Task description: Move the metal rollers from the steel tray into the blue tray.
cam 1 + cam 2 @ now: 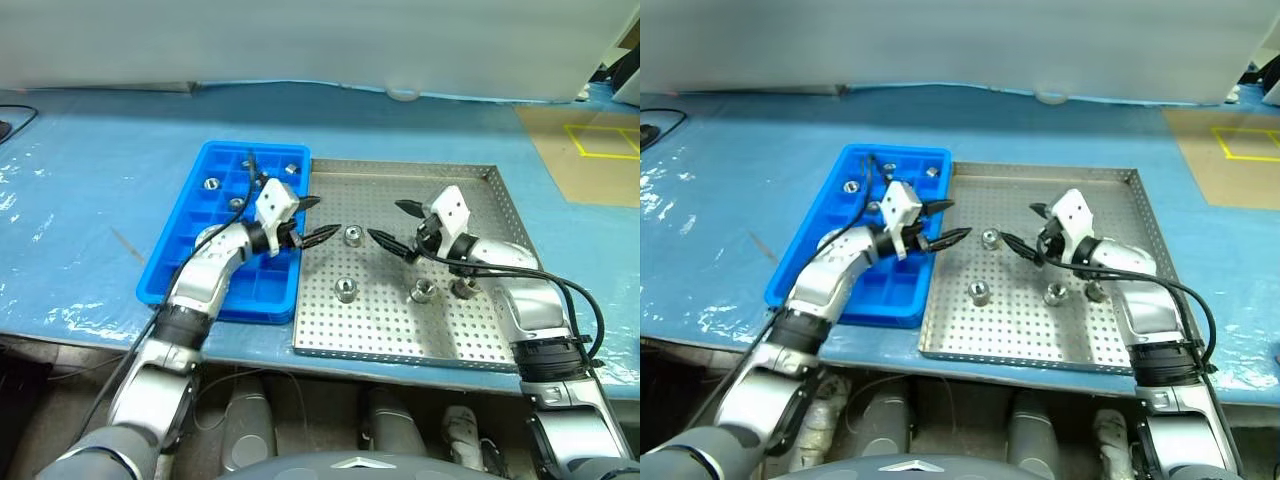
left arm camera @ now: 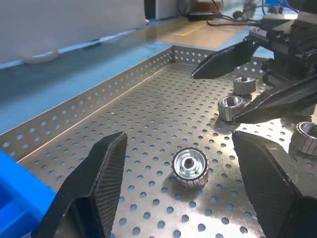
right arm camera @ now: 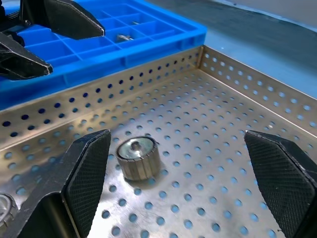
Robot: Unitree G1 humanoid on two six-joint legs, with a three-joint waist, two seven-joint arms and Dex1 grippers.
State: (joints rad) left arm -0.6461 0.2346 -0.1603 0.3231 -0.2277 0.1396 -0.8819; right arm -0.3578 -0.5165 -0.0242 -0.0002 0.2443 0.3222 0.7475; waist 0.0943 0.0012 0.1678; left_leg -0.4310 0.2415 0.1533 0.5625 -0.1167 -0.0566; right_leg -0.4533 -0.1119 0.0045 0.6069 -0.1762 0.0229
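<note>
Jaws of both grippers stand apart with nothing between them. Using the steel tray as landmark: the left gripper hovers at its blue-tray-side rim, fingers pointing inward over the perforated floor, and the right gripper hovers above the tray's middle, fingers aimed back toward the left one. Between the 2 pairs of fingertips, 1 of the metal rollers stands on the tray floor, just beside the left fingertips and touching neither gripper; the wrist views show it upright on its end, ribbed and with a dark centre. 3 more rollers sit on the same floor nearer the robot: 1 toward the blue-tray side, and 2 close together, and, under the right forearm. The blue tray lies flush against the steel tray's rim on the robot's left. Its grid of square compartments holds at least 3 rollers, all in the far cells: 1 at the outer side, 1 by the steel tray's corner, and 1 partly behind the left wrist.
</note>
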